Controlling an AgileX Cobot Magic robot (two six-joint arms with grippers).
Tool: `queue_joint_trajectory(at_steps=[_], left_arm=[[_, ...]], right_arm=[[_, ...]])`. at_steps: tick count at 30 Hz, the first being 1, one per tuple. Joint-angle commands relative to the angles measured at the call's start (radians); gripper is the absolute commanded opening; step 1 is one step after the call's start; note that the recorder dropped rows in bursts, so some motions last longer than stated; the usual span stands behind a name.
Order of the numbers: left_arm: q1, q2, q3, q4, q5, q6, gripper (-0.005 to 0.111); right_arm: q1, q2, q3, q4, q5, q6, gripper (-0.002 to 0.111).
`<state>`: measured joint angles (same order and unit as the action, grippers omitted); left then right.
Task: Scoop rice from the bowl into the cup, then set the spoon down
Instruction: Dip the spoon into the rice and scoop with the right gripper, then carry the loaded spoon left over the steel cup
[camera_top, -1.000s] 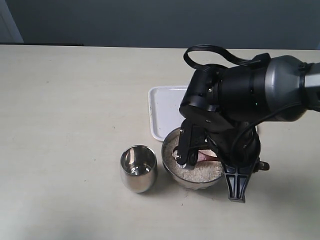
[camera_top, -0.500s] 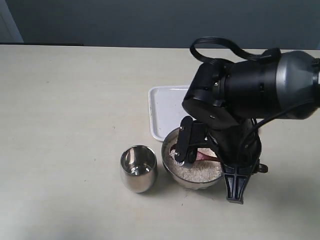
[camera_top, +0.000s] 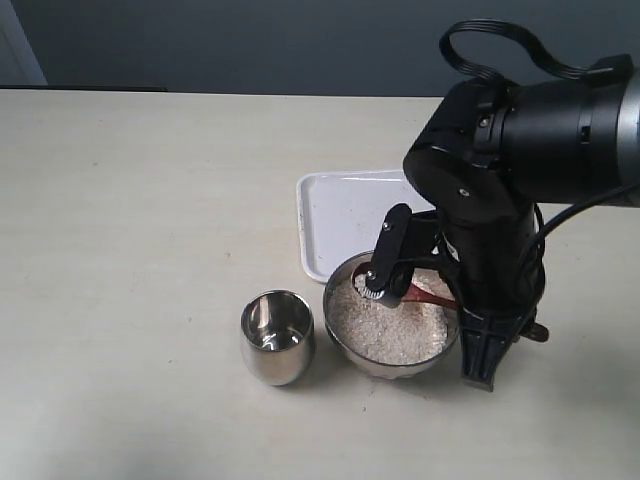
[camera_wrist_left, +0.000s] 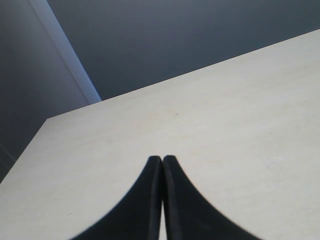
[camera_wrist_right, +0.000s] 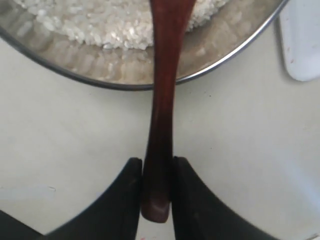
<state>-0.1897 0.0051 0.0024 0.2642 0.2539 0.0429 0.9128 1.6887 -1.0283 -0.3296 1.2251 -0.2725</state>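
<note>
The steel bowl (camera_top: 345, 345) holds a bed of white rice (camera_top: 385, 328). In the right wrist view its rim (camera_wrist_right: 125, 86) and the rice (camera_wrist_right: 100, 22) lie past my fingers. My right gripper (camera_wrist_right: 157, 161) is shut on the end of the dark reddish-brown wooden spoon (camera_wrist_right: 162, 100). The spoon's handle (camera_top: 433, 297) slants over the bowl's right side, and its head sits near the far rim, partly behind the arm. The empty steel cup (camera_top: 277, 336) stands just left of the bowl. My left gripper (camera_wrist_left: 161, 159) is shut on nothing, over bare table.
A white tray (camera_top: 335, 215) lies right behind the bowl, its corner also in the right wrist view (camera_wrist_right: 302, 45). My bulky right arm (camera_top: 520, 170) hangs over the bowl's right side. The table ends at a dark wall at the back.
My right arm has swung right and lifted a little. The spoon went with it, from the rice's left part toward the bowl's far side, baring more rice. The cup and bowl stayed put.
</note>
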Motion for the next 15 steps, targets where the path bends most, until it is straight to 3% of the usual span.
queue_joint_trajectory(at_steps=[1, 15], left_arm=[[-0.012, -0.005, -0.002, -0.002, -0.012, -0.007, 0.001], [-0.012, -0.005, -0.002, -0.002, -0.012, -0.007, 0.001]], right_arm=[[-0.006, -0.011, -0.006, 0.003, -0.004, -0.004, 0.0], [-0.006, -0.011, -0.006, 0.038, -0.004, -0.004, 0.0]])
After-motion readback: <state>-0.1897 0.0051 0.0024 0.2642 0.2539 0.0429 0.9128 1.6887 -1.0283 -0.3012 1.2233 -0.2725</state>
